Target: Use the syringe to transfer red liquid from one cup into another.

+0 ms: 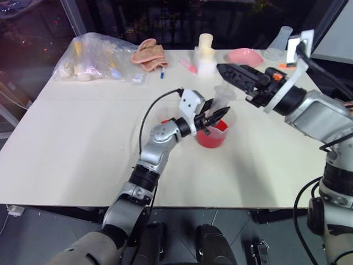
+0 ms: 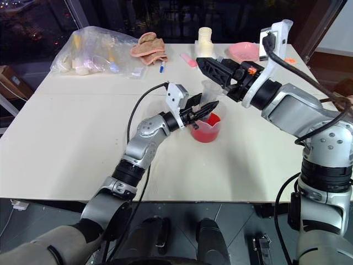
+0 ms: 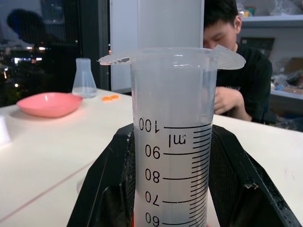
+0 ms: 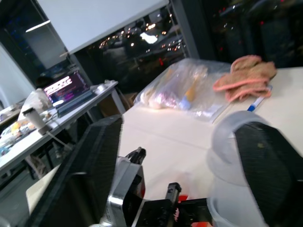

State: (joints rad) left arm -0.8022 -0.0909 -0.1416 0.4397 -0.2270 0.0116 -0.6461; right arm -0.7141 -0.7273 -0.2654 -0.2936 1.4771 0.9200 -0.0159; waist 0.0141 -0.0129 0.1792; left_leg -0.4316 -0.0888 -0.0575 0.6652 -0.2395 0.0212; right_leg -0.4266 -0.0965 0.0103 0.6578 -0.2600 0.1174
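Left claw [image 3: 171, 189]: pinching the syringe [image 3: 171, 142] upright over the beaker [image 1: 212, 135]; tip hidden.
Right claw [image 4: 184, 161]: spread wide, just above the syringe's top.
Beaker: red liquid [image 2: 206, 131], on the bench [image 1: 83, 149].

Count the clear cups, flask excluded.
2: wide beaker holding red liquid, below the left pincer; narrower cup to its left, mostly hidden under the left arm. The bag may hide more.

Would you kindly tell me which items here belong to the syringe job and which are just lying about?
In use: syringe in the left gripper; beaker of red liquid; right gripper, open.

Lying about: pink bowl, flask, bag, cloth, blue pen.
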